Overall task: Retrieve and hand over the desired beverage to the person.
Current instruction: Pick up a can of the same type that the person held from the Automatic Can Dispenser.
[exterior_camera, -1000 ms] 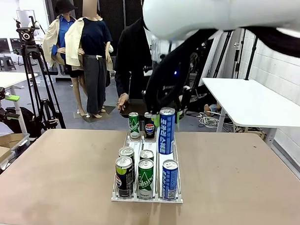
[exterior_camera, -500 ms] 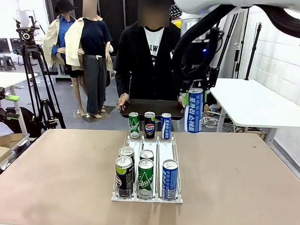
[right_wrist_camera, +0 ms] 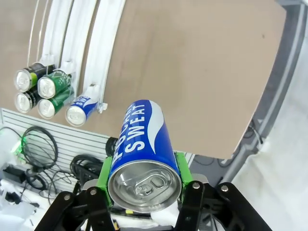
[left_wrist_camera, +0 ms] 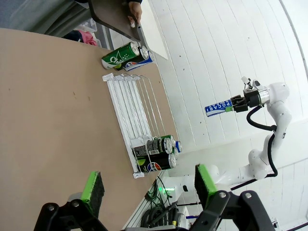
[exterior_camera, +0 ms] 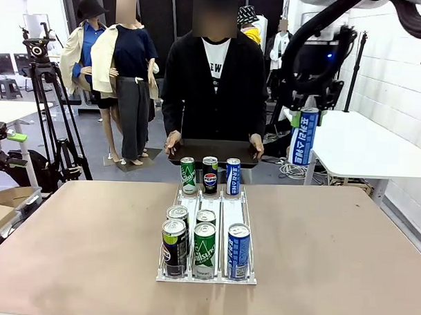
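Observation:
A tall blue Pocari Sweat can (exterior_camera: 304, 136) hangs in the air right of the person, above the table's far right edge, with my right gripper (exterior_camera: 307, 114) shut on its upper part. Seen from the right wrist, the can (right_wrist_camera: 143, 154) sits between the green pads (right_wrist_camera: 104, 174), top toward the camera. The person (exterior_camera: 213, 81) stands at the far side holding a black tray (exterior_camera: 212, 152) with both hands. My left gripper (left_wrist_camera: 149, 185) is open and empty over the table, with the blue can (left_wrist_camera: 219, 107) far off.
A white wire rack (exterior_camera: 235, 210) at the table's middle has three cans just behind it and several at the front. A camera tripod (exterior_camera: 43, 89) stands at the left and a white table (exterior_camera: 356, 142) at the right. The brown tabletop (exterior_camera: 332, 238) is otherwise bare around the rack.
My right arm has carried the blue can up and to the right, away from the rack. The person and tray, earlier covered by the arm, now show.

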Controlling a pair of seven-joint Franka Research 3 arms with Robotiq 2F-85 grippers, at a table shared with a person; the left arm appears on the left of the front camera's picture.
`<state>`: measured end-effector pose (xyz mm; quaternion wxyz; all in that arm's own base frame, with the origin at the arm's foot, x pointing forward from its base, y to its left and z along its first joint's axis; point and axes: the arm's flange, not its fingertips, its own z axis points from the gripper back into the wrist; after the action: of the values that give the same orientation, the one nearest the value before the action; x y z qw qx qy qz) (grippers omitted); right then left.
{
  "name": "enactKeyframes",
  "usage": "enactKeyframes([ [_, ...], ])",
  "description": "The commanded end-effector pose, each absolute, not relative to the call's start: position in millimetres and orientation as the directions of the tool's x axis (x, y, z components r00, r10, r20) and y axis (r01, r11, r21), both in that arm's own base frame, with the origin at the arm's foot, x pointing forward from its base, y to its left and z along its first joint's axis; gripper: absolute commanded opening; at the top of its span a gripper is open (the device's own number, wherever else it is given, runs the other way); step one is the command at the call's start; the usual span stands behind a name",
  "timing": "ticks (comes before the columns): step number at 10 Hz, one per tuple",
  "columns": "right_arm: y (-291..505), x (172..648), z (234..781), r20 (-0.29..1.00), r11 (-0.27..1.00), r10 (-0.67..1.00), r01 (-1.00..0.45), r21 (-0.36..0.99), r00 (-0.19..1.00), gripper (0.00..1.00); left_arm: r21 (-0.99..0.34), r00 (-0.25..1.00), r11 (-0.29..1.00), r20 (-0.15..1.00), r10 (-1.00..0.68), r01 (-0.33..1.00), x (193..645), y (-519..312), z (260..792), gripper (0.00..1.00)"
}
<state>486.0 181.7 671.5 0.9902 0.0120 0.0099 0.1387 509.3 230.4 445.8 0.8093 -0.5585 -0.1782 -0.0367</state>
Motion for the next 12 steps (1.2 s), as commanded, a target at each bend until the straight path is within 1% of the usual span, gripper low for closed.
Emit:
enactKeyframes([
  [1, 152, 471, 670, 0.048, 0.958, 0.282, -0.284, 0.050, 0.958, 0.00, -0.891, 0.934, 0.380, 0.323, 0.150, 0.247, 510, 230, 448, 1.00],
  [4, 99, 470, 673, 0.073, 0.965, 0.251, -0.255, 0.053, 0.965, 0.00, -0.891, 0.934, 0.380, 0.323, 0.150, 0.247, 510, 230, 448, 1.00],
  [7, 61, 489, 667, 0.047, 0.976, 0.193, -0.197, 0.091, 0.980, 0.00, -0.891, 0.934, 0.380, 0.323, 0.150, 0.247, 510, 230, 448, 1.00],
  [8, 55, 489, 664, 0.044, 0.977, 0.185, -0.189, 0.099, 0.982, 0.00, -0.891, 0.934, 0.380, 0.323, 0.150, 0.247, 510, 230, 448, 1.00],
  [12, 49, 462, 651, 0.072, 0.967, 0.213, -0.221, 0.127, 0.974, 0.00, -0.891, 0.934, 0.380, 0.323, 0.150, 0.247, 510, 230, 448, 1.00],
])
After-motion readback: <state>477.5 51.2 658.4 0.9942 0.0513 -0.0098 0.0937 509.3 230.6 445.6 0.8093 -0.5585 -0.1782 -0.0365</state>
